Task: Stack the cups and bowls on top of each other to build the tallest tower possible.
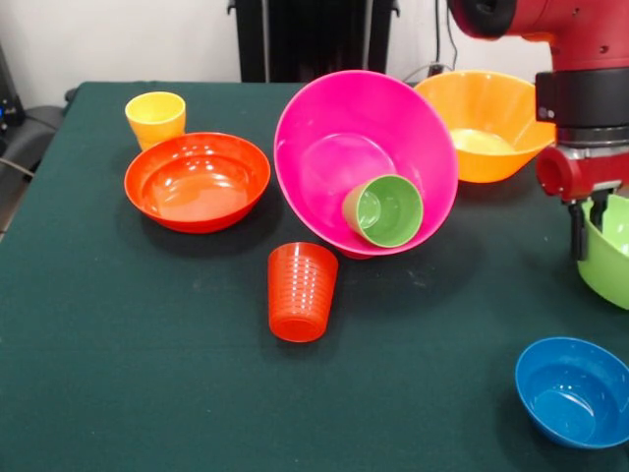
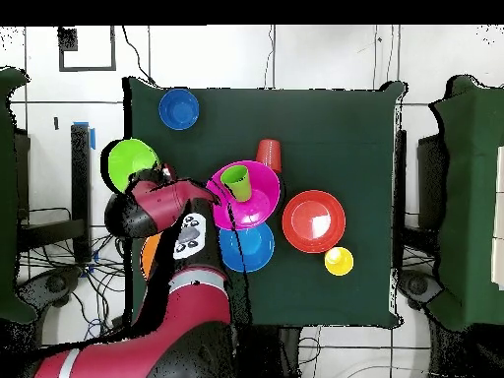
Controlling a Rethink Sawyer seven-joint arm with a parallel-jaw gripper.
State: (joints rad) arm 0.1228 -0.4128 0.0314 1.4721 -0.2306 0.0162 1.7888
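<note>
Nearest me sits the small blue bowl [image 1: 572, 390] on the tabletop [image 1: 147, 374], upright and untouched. My claw [image 1: 582, 231] hangs over the lime green bowl [image 1: 607, 251]; I cannot tell whether it is parted or closed. The large pink bowl [image 1: 364, 162] leans tilted, propped on something beneath, with the light green cup [image 1: 383, 210] on its side inside, so my tower looks unstable. The ribbed orange-red cup [image 1: 302, 292] lies on its side just beside it

- On the table [image 1: 98, 374], near the middle: big bowl [image 1: 334, 147], tipped toward the front.
- Inside it, low on the right: cup [image 1: 385, 209] on its side.
- Just in front: ribbed cup [image 1: 302, 292], on its side.
- To the left: shallow bowl [image 1: 197, 181]; just behind that, upright cup [image 1: 155, 118].
- Behind right: deep bowl [image 1: 482, 123].
- Right edge: cut-off bowl [image 1: 609, 256].
- Front right: small bowl [image 1: 572, 391].
- From overhead, overlapped by the big bowl's rim: medium bowl [image 2: 246, 251].
</note>
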